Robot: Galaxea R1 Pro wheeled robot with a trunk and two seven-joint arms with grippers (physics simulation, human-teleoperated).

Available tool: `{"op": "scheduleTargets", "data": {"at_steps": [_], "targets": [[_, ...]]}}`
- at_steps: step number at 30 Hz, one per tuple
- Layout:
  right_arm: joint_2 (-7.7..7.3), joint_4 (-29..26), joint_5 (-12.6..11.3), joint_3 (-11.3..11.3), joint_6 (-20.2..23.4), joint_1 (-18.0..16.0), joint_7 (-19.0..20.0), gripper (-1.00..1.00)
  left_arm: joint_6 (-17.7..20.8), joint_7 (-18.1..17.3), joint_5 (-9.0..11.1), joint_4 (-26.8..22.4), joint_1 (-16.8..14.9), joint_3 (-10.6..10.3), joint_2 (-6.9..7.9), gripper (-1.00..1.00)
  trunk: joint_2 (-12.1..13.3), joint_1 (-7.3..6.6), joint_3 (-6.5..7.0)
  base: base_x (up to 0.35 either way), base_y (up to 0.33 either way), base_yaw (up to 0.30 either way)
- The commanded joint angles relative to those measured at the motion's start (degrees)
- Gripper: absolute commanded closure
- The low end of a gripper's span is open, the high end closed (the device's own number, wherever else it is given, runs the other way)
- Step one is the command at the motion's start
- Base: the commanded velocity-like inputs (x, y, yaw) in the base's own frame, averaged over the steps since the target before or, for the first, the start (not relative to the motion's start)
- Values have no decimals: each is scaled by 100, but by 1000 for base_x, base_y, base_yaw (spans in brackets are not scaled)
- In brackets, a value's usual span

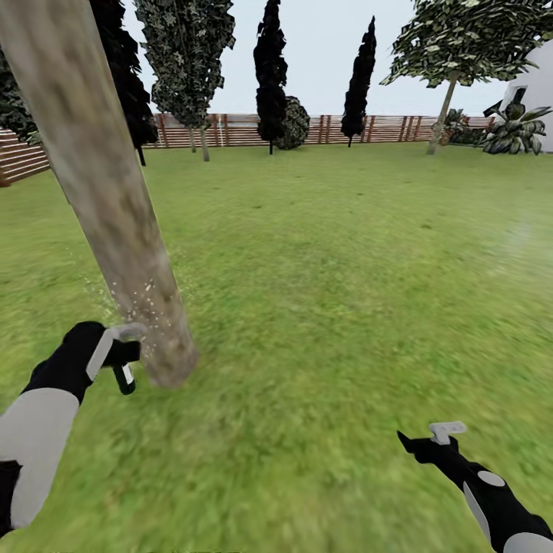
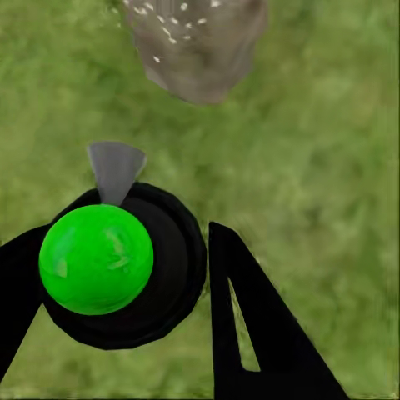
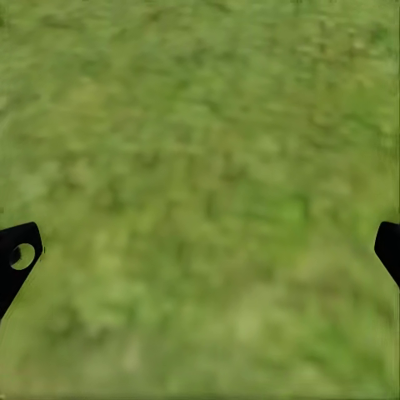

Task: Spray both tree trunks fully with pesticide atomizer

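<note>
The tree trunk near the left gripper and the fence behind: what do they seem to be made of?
The tree trunk looks like smooth bark, matte, mottled grey-tan, with pale specks low down by the left gripper, probably spray. The fence looks like brown wood in horizontal slats, though it is too far to be sure.

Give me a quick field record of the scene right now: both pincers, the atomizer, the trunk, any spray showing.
left pincer: shut on the atomizer, held close beside the trunk's base
atomizer: dark body with a bright green top in the left wrist view, grey nozzle aimed at the trunk
tree trunk: thick, mottled grey-tan, leaning, rising from the grass
spray: pale specks on and around the lower trunk
right pincer: open, empty, low over bare grass
background: slatted wooden fence, dark trees along it
</note>
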Motion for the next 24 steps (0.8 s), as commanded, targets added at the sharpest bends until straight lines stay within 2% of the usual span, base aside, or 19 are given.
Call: {"op": "scheduleTargets", "data": {"at_steps": [1,3,4,5,7,8,13,20,24], "targets": [[0,-3,-2,-2,0,0,0,-100,-191,5,-9,9,150,-1,-11,100,-1,-1,1,0,0,247],[0,-10,-2,-3,0,0,0,-100,-474,39,-10,123,388,-1,-45,100,-1,-1,1,0,0,268],[0,-11,-2,-4,0,0,0,-100,-570,57,-16,363,469,-1,-126,100,-1,-1,1,0,0,192],[0,-12,-3,-4,0,0,0,-100,-961,69,-20,626,584,3,-172,100,-1,-1,1,0,0,63],[0,-1,1,-1,0,0,-7,-100,-1564,74,-7,779,790,7,-198,100,-1,-1,1,0,0,21],[4,7,3,2,0,0,-8,-100,-1658,70,-4,790,819,7,-202,100,-1,-1,1,39,0,5],[1,26,6,-3,-7,0,-9,-100,-1717,106,-16,786,848,8,-204,100,-1,-1,1,192,-177,4],[16,41,6,5,-5,0,-18,-100,-1695,174,-4,801,849,2,-211,100,-1,-1,1,24,-297,251],[19,41,4,5,-8,0,-18,-100,-1686,250,-21,802,854,4,-322,100,-1,-1,1,73,-316,185]]}}
